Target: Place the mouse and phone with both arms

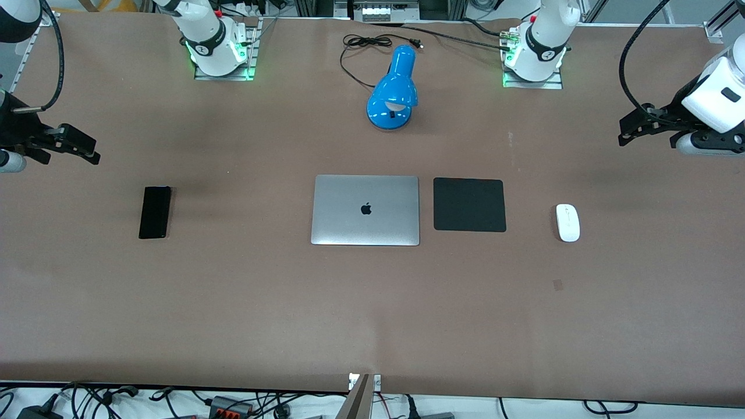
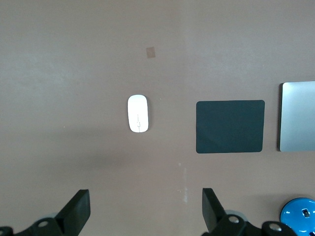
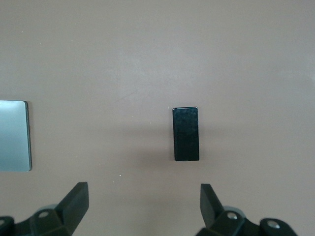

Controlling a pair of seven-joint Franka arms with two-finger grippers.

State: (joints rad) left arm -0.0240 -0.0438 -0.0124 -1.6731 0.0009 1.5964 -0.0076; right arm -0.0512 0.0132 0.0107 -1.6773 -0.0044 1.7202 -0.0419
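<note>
**Operator:** Front view. I am holding both arms high at the table's two ends. The right gripper point(image 1: 87, 152) is hanging over bare table at the right arm's end; the left gripper point(image 1: 625, 137) is hanging over bare table at the left arm's end. The phone point(image 1: 155, 212) is lying flat, at about 9 o'clock from the closed laptop point(image 1: 365, 210) and well apart from it. The mouse point(image 1: 567, 222) is sitting at 3 o'clock from the black pad point(image 1: 469, 205), near it but not touching. A blue lamp point(image 1: 393, 90) is standing at 12 o'clock from the laptop.

**Observer:** And the left wrist view?

**Operator:** The left gripper point(image 2: 145, 211) is showing its fingers point(image 2: 78, 209) spread wide, nothing between them. The mouse point(image 2: 138, 113) is lying clear of them on the table point(image 2: 74, 73), the pad point(image 2: 230, 126) beside it.

**Observer:** Right wrist view?

**Operator:** The right gripper point(image 3: 144, 209) is likewise spread and empty, with the phone point(image 3: 186, 133) lying ahead of it and the laptop's edge point(image 3: 15, 135) at the frame's border.

**Observer:** Risks?

**Operator:** I am judging the phone the harder pick: it is slim and flat, so fingers descending too shallow could skid off its glossy face. The rounded mouse could squirt out if I am closing off-centre.
</note>
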